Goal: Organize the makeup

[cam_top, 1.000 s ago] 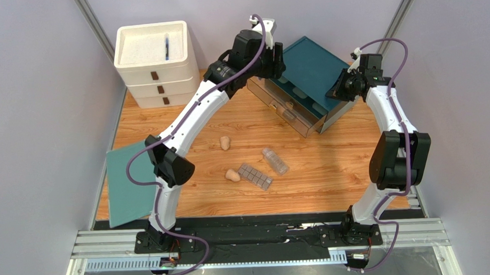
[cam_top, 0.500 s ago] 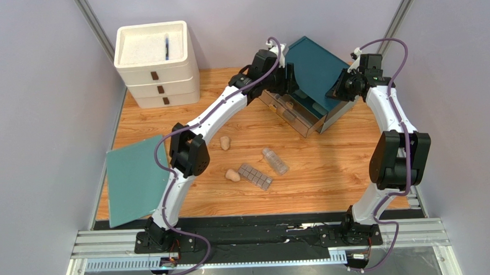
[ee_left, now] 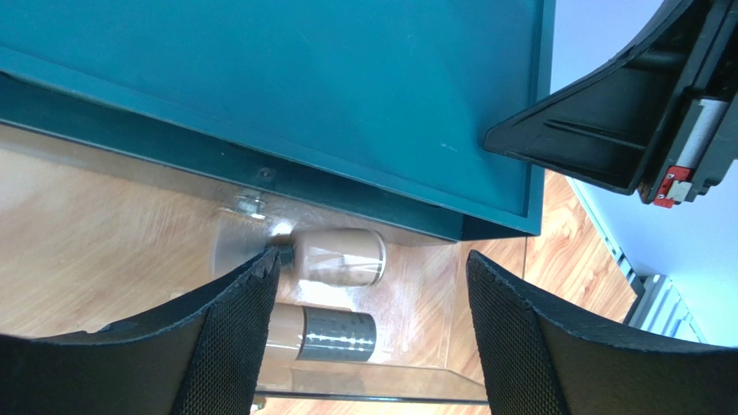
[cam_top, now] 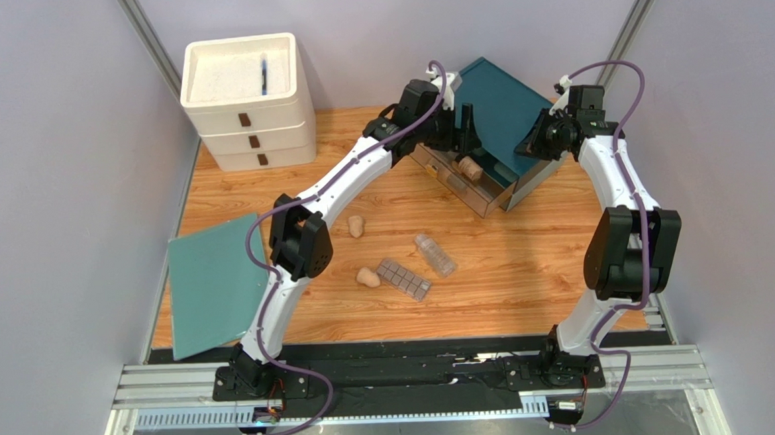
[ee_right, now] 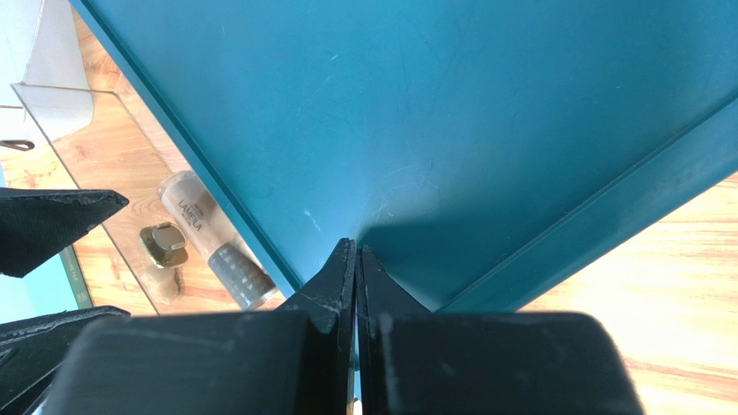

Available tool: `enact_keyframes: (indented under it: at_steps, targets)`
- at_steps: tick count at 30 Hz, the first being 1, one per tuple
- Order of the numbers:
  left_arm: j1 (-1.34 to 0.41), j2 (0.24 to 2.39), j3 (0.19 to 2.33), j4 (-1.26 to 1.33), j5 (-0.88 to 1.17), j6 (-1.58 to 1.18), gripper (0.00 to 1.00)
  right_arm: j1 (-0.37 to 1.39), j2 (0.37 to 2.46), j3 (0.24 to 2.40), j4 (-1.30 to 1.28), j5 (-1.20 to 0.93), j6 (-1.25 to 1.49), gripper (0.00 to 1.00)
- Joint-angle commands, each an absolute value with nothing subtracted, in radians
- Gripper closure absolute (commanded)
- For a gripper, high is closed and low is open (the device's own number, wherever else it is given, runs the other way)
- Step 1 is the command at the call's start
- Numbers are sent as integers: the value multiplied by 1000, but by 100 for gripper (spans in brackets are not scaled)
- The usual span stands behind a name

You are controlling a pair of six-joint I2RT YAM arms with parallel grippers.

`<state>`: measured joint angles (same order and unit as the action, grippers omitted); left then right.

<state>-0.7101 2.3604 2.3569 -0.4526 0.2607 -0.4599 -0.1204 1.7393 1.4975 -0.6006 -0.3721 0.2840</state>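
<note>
**Left arm down, bottle now in drawer**

You dropped the left arm (cam_top: 359,164) from its raised pose over the teal box (cam_top: 500,102) down to the clear drawer (cam_top: 449,179), and the elbow swung forward and right. The left gripper (ee_left: 372,258) then spread its fingers wider. A beige dropper bottle (cam_top: 471,166), hidden under the gripper before, showed up lying in the drawer below the parted fingers.

We see an orange wood-grain desk (cam_top: 524,280), a white drawer unit (cam_top: 247,115) at upper left, a teal sheet (cam_top: 206,282) at left, a grey-brown gridded palette (cam_top: 405,278), beige sponges (cam_top: 357,225), and a beige tube (ee_right: 201,226) with ribbed grey cap
</note>
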Motion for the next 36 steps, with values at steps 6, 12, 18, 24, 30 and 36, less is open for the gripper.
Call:
enact_keyframes:
  at_steps: [6, 12, 18, 24, 30, 36]
  targets:
    - [-709, 2251, 2381, -465, 308, -370, 7, -107, 1790, 1456, -742, -337, 259, 100]
    - [-709, 2065, 2188, -537, 307, -249, 6, -107, 1787, 1454, -738, -347, 267, 100]
    - [-710, 1921, 1995, -731, 250, -317, 8, -107, 1790, 1451, -729, -351, 272, 100]
    - [-709, 1815, 1807, -819, 275, -595, 12, -107, 1793, 1450, -723, -356, 278, 100]
    - [-709, 1882, 1824, -988, 282, -773, 13, -106, 1786, 1443, -713, -361, 284, 100]
    - [-703, 2051, 1896, -1164, 369, -955, 13, -106, 1764, 1416, -696, -367, 288, 100]
